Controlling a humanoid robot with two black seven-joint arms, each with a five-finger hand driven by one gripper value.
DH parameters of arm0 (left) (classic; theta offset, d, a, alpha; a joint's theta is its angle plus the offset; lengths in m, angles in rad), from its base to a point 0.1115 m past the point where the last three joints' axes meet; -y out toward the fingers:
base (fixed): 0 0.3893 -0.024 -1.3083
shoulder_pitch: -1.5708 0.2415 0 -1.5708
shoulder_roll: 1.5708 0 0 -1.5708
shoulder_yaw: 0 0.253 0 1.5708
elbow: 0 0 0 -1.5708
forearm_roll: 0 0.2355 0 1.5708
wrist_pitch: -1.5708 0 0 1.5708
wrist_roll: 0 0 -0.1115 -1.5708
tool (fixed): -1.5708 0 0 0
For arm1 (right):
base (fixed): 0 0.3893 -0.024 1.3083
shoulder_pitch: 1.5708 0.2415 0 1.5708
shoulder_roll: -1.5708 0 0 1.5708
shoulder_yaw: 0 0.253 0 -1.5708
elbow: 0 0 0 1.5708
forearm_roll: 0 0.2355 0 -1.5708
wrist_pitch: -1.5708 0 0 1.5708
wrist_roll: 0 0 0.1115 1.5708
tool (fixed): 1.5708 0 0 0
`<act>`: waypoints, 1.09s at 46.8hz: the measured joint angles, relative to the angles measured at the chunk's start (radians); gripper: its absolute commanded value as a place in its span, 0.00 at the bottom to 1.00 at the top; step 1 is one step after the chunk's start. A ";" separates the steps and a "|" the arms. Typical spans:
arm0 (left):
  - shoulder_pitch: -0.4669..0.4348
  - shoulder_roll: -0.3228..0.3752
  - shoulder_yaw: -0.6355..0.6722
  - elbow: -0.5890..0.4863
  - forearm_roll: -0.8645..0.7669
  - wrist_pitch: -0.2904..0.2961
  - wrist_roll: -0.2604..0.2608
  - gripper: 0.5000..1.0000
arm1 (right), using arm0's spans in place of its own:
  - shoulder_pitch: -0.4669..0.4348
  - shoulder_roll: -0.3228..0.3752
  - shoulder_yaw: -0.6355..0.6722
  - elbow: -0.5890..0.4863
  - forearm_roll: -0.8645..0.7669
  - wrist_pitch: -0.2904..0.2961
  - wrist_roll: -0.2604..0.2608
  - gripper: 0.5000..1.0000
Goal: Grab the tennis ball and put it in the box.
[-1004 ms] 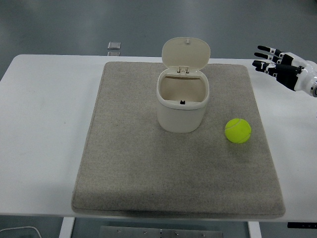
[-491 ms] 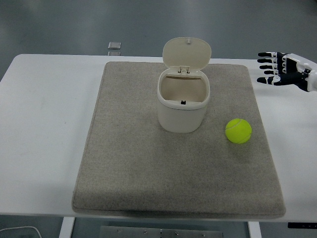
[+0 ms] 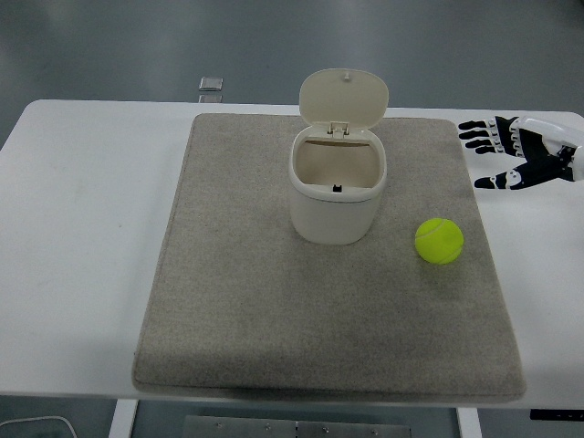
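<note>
Tennis ball (image 3: 439,241) lies near the spread right hand (image 3: 520,154).

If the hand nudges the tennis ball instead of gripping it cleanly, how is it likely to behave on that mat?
The tennis ball is round and rests free on the grey mat, so a glancing touch would probably roll it. The mat looks felt-like, which may slow it. The right hand, fingers spread, is apart from it; closing around the ball seems safer than pushing from one side.
</note>
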 measured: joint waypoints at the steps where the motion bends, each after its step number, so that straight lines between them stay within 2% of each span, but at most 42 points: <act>1: 0.000 0.000 0.000 0.000 0.000 0.000 0.000 0.98 | 0.000 -0.001 0.000 0.010 -0.013 -0.001 0.005 0.84; 23: 0.000 0.000 0.000 0.000 0.000 0.000 0.000 0.98 | -0.028 -0.012 0.003 0.132 -0.316 -0.052 0.058 0.84; 51: 0.000 0.000 0.000 0.000 0.000 0.000 0.000 0.98 | -0.037 -0.041 -0.015 0.204 -0.331 -0.079 0.065 0.84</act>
